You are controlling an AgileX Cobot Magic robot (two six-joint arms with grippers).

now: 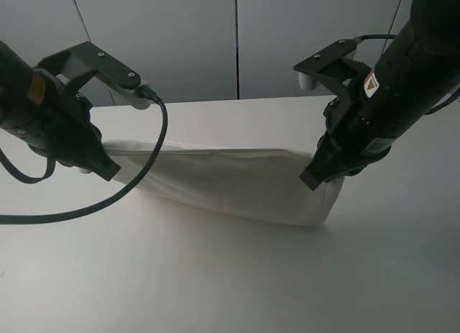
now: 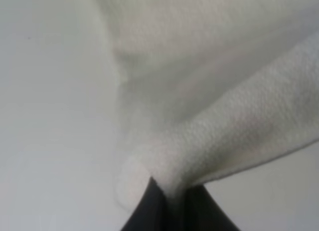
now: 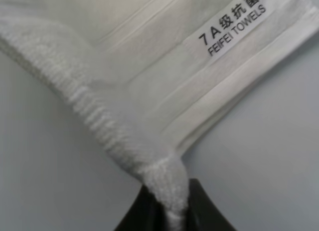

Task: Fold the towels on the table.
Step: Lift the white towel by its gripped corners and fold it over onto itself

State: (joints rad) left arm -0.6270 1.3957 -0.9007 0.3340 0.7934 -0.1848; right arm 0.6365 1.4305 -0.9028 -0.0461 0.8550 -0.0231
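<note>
A white terry towel (image 1: 237,182) hangs stretched between my two grippers above the table (image 1: 237,275), its lower edge sagging towards the tabletop. My left gripper (image 1: 108,169) is shut on the towel's left corner; in the left wrist view the cloth (image 2: 209,91) is pinched between the dark fingertips (image 2: 149,211). My right gripper (image 1: 310,180) is shut on the right corner. The right wrist view shows the woven border stripes (image 3: 199,106) and the printed label (image 3: 230,25) just past the fingertips (image 3: 209,211).
Grey wall panels (image 1: 237,38) stand behind the table's far edge. A black cable (image 1: 144,175) loops from the left arm down in front of the towel's left end.
</note>
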